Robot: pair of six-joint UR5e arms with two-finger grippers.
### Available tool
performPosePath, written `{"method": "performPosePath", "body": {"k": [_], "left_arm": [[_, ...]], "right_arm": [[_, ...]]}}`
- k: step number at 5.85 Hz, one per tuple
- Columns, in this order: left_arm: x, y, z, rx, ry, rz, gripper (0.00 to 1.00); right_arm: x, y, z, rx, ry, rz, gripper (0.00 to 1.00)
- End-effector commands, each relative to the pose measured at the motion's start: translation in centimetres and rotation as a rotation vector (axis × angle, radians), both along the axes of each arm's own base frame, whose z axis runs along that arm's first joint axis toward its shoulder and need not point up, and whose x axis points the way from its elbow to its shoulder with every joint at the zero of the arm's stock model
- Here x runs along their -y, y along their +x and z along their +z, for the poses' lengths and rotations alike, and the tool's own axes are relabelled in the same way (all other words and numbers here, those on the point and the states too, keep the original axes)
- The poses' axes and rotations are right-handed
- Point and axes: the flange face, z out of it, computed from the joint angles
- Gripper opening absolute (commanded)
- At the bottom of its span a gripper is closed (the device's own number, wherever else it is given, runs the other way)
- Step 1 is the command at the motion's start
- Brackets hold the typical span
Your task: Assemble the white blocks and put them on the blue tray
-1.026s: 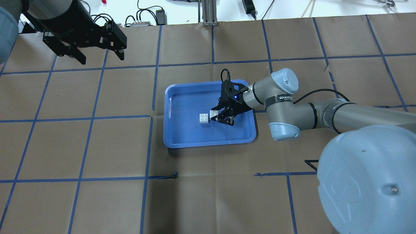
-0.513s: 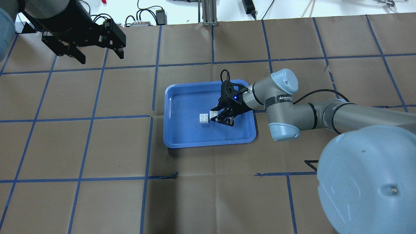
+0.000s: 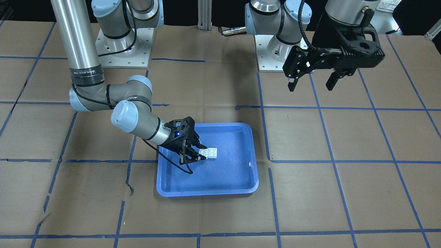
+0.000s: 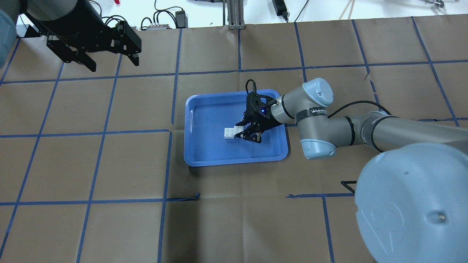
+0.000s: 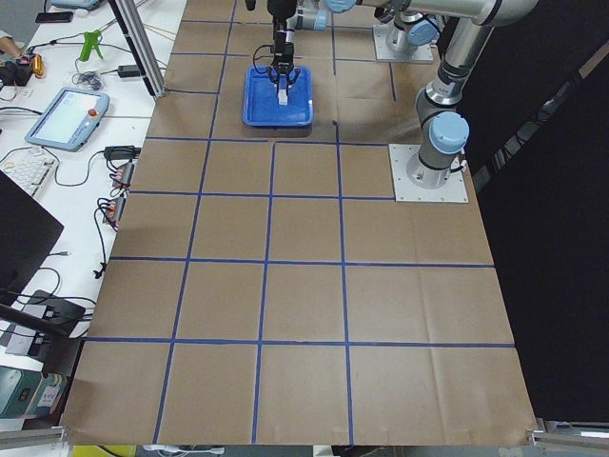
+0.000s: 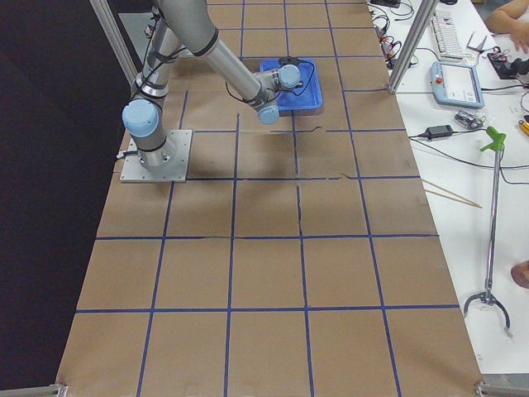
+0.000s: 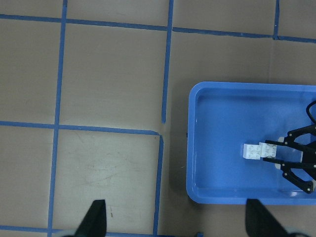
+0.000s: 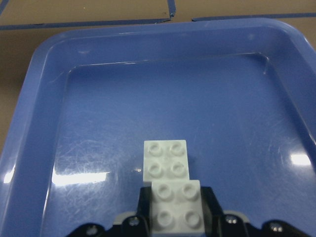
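Observation:
The blue tray lies mid-table. One white block sits on its floor, studs up. My right gripper is low inside the tray, shut on the second white block. The right wrist view shows the held block between the fingers, its front edge right at the near edge of the resting block. I cannot tell whether they are joined. From the front, the two blocks look side by side. My left gripper hangs open and empty, high over the table's far left, away from the tray.
The table is brown paper with a blue tape grid. Cables and a power supply lie past the far edge. The arm bases are bolted at the robot's side. The tray's rim surrounds the right gripper.
My right gripper has moved the held block a little to the left, closing the gap to the resting block. The left gripper has barely moved.

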Motion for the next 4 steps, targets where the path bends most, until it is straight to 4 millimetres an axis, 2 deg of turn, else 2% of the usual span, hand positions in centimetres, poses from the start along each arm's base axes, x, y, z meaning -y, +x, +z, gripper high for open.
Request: {"method": "performPosePath", "body": {"k": [1, 4], "left_arm": [[0.02, 0.04, 0.02, 0.001, -0.001, 0.001, 0.99], [0.34, -0.14, -0.17, -0.002, -0.011, 0.0, 0.99]], "right_arm": [[-0.12, 0.11, -0.05, 0.0, 0.001, 0.002, 0.37], [-0.43, -0.02, -0.13, -0.002, 0.008, -0.001, 0.37]]}}
